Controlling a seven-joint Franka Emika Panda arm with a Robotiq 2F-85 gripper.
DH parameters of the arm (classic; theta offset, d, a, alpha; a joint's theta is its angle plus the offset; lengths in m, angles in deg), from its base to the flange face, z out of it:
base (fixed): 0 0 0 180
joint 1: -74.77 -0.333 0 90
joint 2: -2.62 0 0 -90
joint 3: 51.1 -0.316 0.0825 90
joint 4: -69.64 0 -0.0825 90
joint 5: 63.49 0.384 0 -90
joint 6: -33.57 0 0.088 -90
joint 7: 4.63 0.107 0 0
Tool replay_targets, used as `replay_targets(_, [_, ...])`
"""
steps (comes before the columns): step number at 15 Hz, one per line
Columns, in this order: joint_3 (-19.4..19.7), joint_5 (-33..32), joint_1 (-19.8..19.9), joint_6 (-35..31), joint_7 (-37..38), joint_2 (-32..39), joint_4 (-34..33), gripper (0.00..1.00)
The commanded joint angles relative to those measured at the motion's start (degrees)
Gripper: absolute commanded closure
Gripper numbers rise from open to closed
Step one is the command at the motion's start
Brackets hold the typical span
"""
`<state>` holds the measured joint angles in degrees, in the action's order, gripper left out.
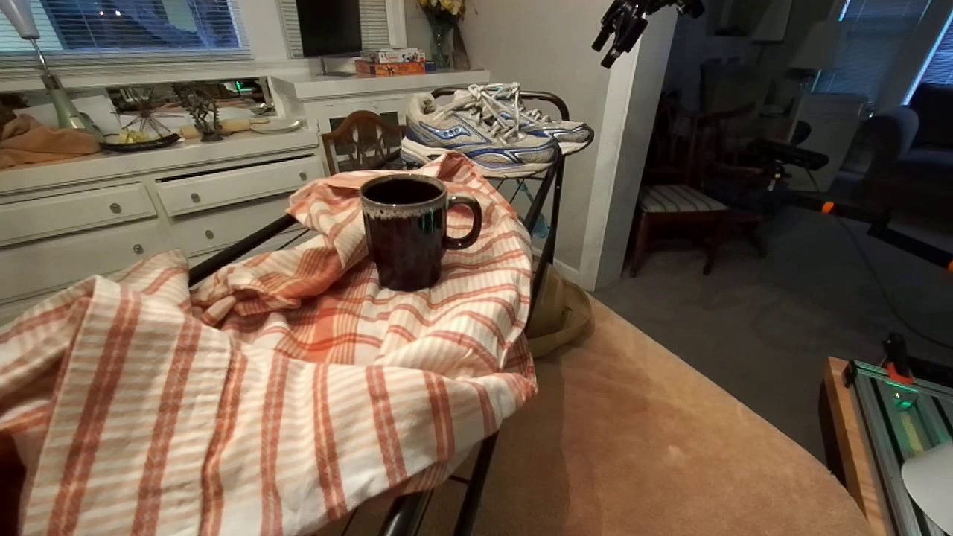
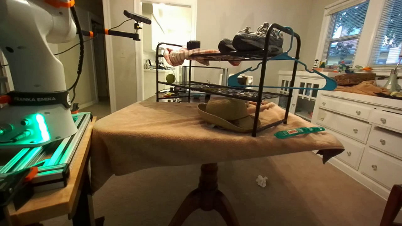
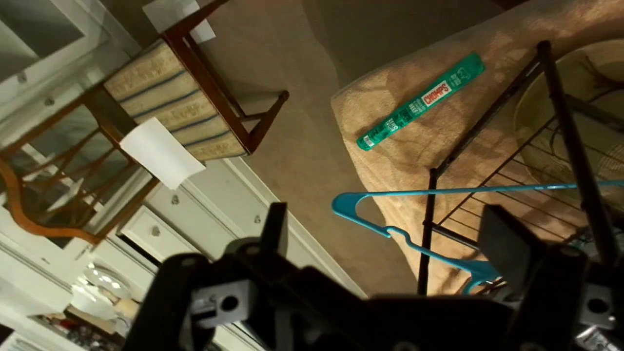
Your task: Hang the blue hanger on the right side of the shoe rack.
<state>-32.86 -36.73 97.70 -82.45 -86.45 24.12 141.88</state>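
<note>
In an exterior view, the shoe rack (image 2: pixel 258 108) is carrying the blue hanger (image 2: pixel 284 57) at its right end. The gripper (image 3: pixel 385 219) is gaping wide, holding nothing; swinging sideways, it could be snagging and unhooking the blue hanger.

Pale walls (image 2: pixel 251 18) rose above a carpeted floor (image 2: pixel 298 191). White drawers (image 2: pixel 342 127) stood beneath windows (image 2: pixel 347 34) with blinds (image 2: pixel 388 47). A doorway (image 2: pixel 171 22) glowed brightly, while in an exterior view the area beyond a wall's end lay dim, with a chair (image 1: pixel 679 199) with a striped seat there. A cloth-covered table (image 2: pixel 150 144) stood on a wooden pedestal (image 2: pixel 209 179).
</note>
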Motion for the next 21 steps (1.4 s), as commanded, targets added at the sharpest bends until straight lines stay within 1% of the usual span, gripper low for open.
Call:
replay_targets(1, [2.3, -2.9, -0.9, 5.9, 11.6, -3.4, 0.7, 0.0])
replay_targets(4, [3.6, -3.6, -0.4, 12.0, 20.1, -5.1, -0.6, 0.0])
replay_targets(6, [4.3, -2.6, 0.4, 17.2, 24.8, -5.7, -2.0, 0.0])
replay_targets(7, [1.3, -3.3, 3.5, 19.9, 27.7, -5.9, -3.4, 0.0])
replay_targets(10, [1.1, -2.4, 5.6, 27.3, 35.0, -6.1, -5.8, 0.0])
replay_targets(11, [3.2, -1.3, 4.6, 29.7, 36.8, -6.3, -5.8, 0.0])
replay_targets(12, [1.2, -0.8, 7.2, 32.5, 39.1, -6.3, -6.9, 0.0])
replay_targets(13, [3.2, 0.6, 6.2, 34.7, 40.7, -6.4, -6.7, 0.0])
replay_targets(14, [1.3, 1.3, 8.8, 37.4, 42.4, -6.1, -7.6, 0.0])
replay_targets(15, [1.2, 2.7, 9.7, 39.7, 43.6, -5.8, -7.8, 0.0])
replay_targets(16, [2.4, 0.4, 7.3, 35.3, 40.5, -6.4, -6.4, 0.0])
replay_targets(18, [2.4, 0.7, 7.8, 35.8, 40.5, -6.4, -6.4, 0.0])
replay_targets(21, [2.4, 0.7, 7.4, 35.7, 40.5, -6.4, -6.4, 0.0])
